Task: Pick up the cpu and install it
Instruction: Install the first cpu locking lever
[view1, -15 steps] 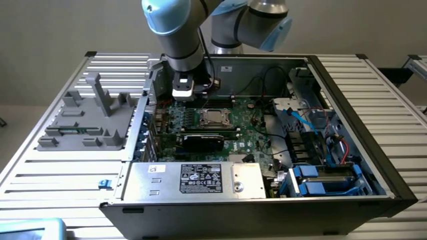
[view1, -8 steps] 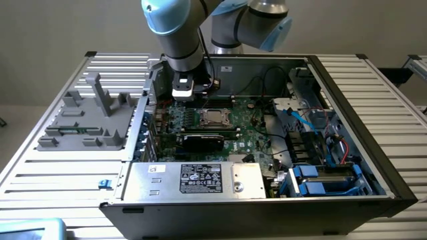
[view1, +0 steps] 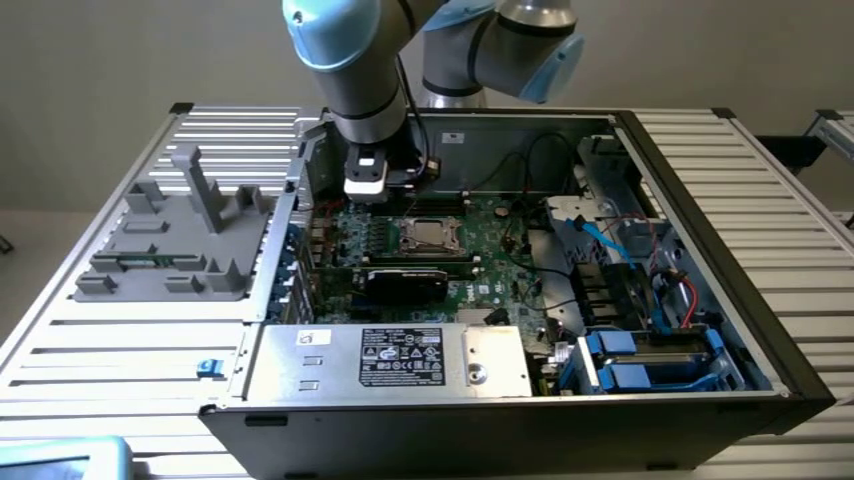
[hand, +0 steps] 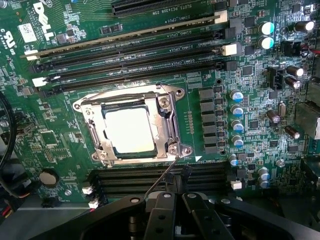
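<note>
cpu sits in its socket as robot arm hovers over open computer

the cpu (hand: 129, 131), its bright metal top facing up, lies inside the socket frame (hand: 168, 125) on the green motherboard (hand: 75, 20), with the frame's metal plate down around its edges. the arm (view1: 360, 70) hangs just above the board inside the open computer case (view1: 787, 370), which rests on a slatted bench (view1: 787, 190). its jaws are pressed together and pinch nothing, poised near the socket but apart from the chip. judging from this, the picking up and placing look done, and the chip appears seated. a thin lever rod (hand: 162, 177) runs from the frame's corner toward the jaws; whether it is latched is hard to make out, so the locking of the socket may be unfinished. in the exterior view the wrist covers part of the board beside the socket, and glare on the chip's top hides any markings. the silver box with a white label (view1: 387, 355) covers the board's near edge.
</note>
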